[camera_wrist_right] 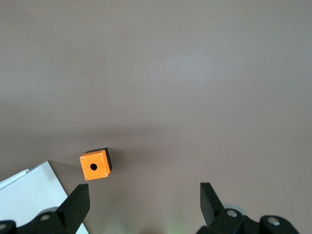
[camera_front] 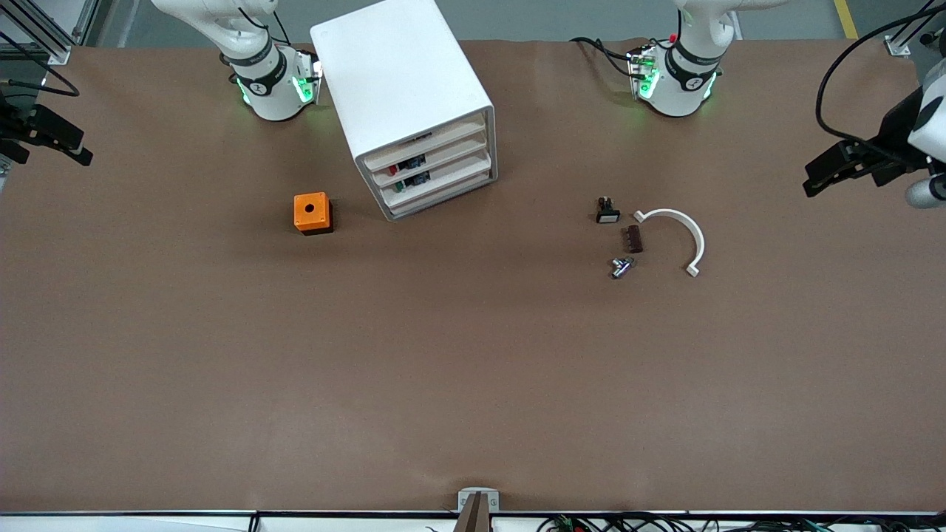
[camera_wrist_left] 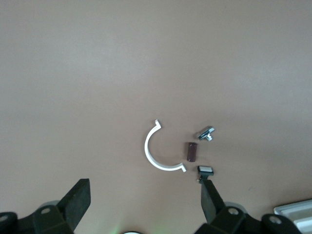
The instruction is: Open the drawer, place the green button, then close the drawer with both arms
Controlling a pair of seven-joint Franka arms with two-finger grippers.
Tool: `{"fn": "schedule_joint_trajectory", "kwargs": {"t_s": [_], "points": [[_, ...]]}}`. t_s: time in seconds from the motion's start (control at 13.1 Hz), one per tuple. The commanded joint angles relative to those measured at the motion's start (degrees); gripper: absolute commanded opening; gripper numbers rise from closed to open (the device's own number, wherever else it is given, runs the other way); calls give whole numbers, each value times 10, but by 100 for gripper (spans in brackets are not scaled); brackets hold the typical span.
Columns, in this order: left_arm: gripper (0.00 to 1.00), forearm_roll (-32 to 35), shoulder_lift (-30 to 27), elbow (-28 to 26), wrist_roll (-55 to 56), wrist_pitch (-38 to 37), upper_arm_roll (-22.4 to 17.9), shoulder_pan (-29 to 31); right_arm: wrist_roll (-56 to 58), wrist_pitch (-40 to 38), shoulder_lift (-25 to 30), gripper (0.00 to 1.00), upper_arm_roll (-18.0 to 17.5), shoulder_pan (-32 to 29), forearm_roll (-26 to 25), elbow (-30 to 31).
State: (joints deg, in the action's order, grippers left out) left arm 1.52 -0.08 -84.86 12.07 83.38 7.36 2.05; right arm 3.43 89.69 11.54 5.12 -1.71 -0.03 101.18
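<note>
The white cabinet stands between the two arm bases, all four drawer fronts flush. The drawer, third front down, is shut. Through its front near one end shows a small black part with a green spot, which may be the button; I cannot tell for sure. My left gripper hangs open and empty, high over the left arm's end of the table. My right gripper hangs open and empty, high over the right arm's end.
An orange cube with a round hole sits beside the cabinet. Toward the left arm's end lie a black switch with a white cap, a brown block, a metal fitting and a white half-ring.
</note>
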Motion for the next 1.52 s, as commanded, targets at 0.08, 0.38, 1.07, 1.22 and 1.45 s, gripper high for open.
{"fn": "schedule_joint_trajectory", "kwargs": {"t_s": [0.08,0.38,1.07,1.22,1.45], "points": [[100,6,-47,-50,-16,4,0,0,0,-3,1,100,1,3,1,-5],[100,7,-50,-50,-17,4,1,3,15,-1,1,100,2,2,2,-5],[100,8,-42,-44,-52,-16,2,5,14,-1,1,100,2,2,8,-4],[100,9,-41,-42,-55,-16,2,4,13,-1,1,100,2,2,8,-4],[100,9,-36,-37,-53,-16,6,3,13,-1,1,100,2,2,13,-4]]}}
